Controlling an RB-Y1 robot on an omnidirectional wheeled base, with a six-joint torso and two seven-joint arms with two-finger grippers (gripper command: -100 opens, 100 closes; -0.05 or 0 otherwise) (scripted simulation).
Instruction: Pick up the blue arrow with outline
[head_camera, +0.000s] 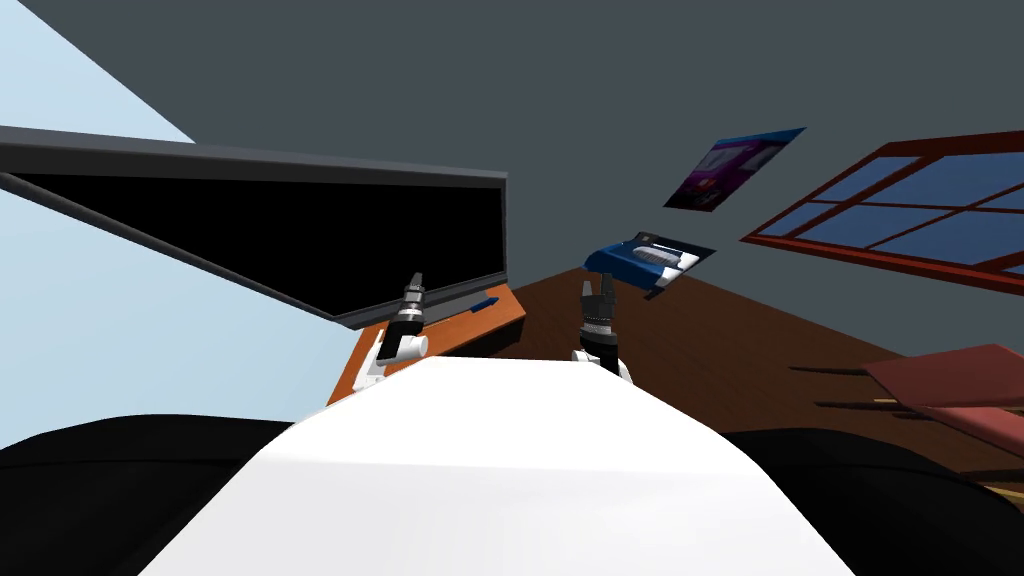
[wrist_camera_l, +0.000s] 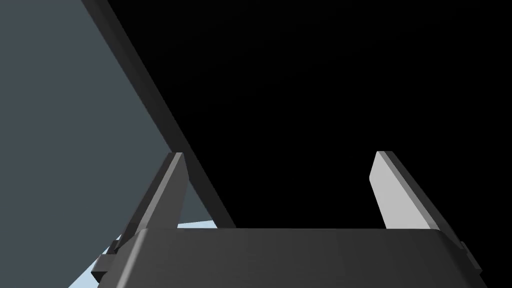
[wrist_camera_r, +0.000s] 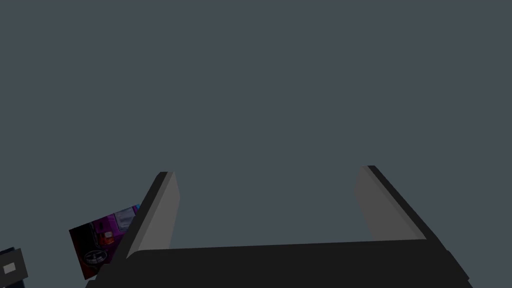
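Held the left gripper (head_camera: 413, 284) over a long orange table (head_camera: 508, 314), with its two thin grey fingers (wrist_camera_l: 395, 190) wide apart and gripping nothing. Held the right gripper (head_camera: 598, 290) up past the table's end, over the brown floor (head_camera: 720, 350), with its fingers (wrist_camera_r: 160, 210) apart too and empty.

Found one small blue arrow (head_camera: 485, 303) lying flat on the smooth orange top. Saw it just past the left gripper, between the two grippers and touching neither. Saw its long side run the same way as the table's long side, from the left gripper toward the table's end. Could not tell which end was the tip: too small.

Saw one big black area (head_camera: 250, 240) behind the table, inside a dark grey frame (head_camera: 250, 165) with straight edges. Spotted, further off, one blue and white thing (head_camera: 645, 262) low by the grey wall (head_camera: 450, 90). Spotted one purple picture (head_camera: 730, 168) on that wall, and one window (head_camera: 900, 205) with a red frame.
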